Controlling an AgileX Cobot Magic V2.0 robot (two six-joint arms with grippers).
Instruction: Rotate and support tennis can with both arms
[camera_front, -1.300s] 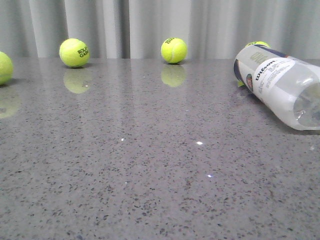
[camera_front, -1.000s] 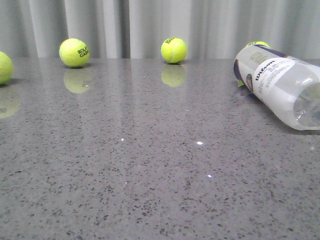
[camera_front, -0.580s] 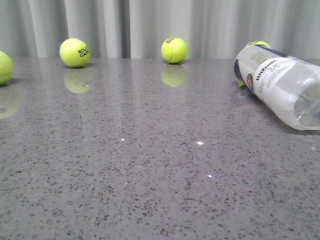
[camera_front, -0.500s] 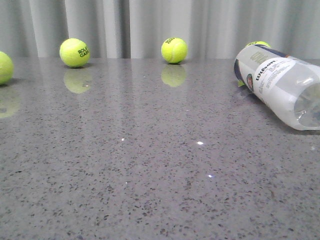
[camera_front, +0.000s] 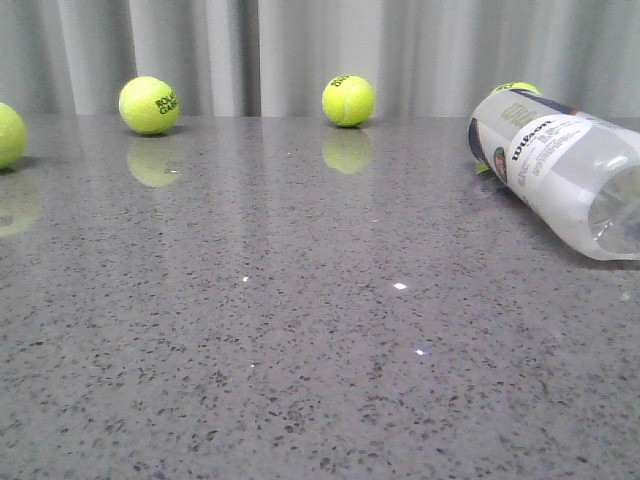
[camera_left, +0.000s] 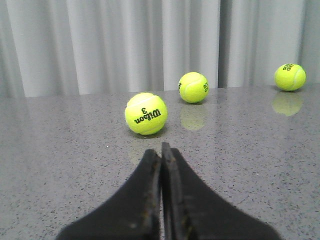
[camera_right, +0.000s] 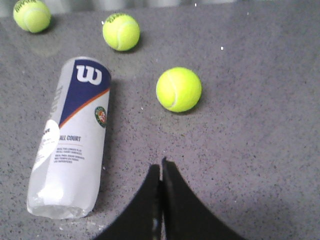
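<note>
The tennis can lies on its side at the right of the grey table in the front view, clear plastic with a white-and-navy Wilson label. The right wrist view shows the same tennis can flat on the table, off to one side of my right gripper, which is shut, holds nothing and stays apart from the can. My left gripper is shut too, empty, low over the table with a yellow-green ball just beyond its tips. Neither arm shows in the front view.
Tennis balls lie about the table: one at back left, one at back centre, one at the left edge, one partly hidden behind the can. Another ball sits beside the can. A grey curtain closes the back.
</note>
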